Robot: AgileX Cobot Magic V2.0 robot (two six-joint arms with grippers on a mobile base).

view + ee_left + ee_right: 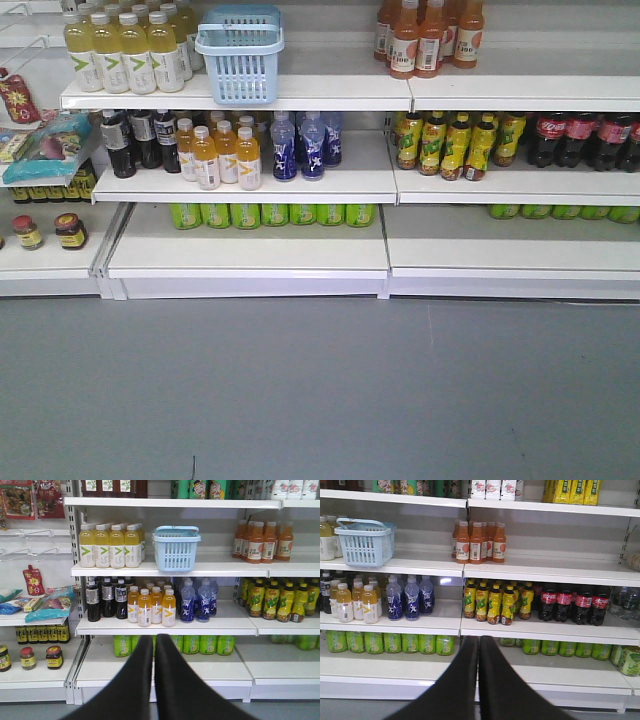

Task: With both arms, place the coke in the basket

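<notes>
Where the basket stands: the light blue plastic shopping basket [240, 78] [175, 555] [362, 550] with slotted sides sits upright on the upper white metal shelf [330, 95].
Beside it: pale yellow drink bottles [125, 55] with white labels stand just to its left; narrow-necked orange-red bottles [477, 542] stand well apart to its right.
One shelf down: amber bottles [152, 607] and blue bottles [197, 600] stand below the basket, with black bottles [105, 597] to their left.
Lowest row: green cans [200, 644] line the back of the bottom shelf.
Coke: I cannot pick out the slim red coke can in any view; dark cola bottles [570, 605] with red labels stand on the middle shelf, far to the right of the basket.
Left side: the left gripper [154, 639] is clenched, black fingers meeting at the tips with nothing between them, and points at the shelving below the basket.
Right side: the right gripper [478, 639] is likewise clenched and empty, aimed at the join between two shelf bays, with the basket up to its left.
Foreground: grey floor [320, 400].
</notes>
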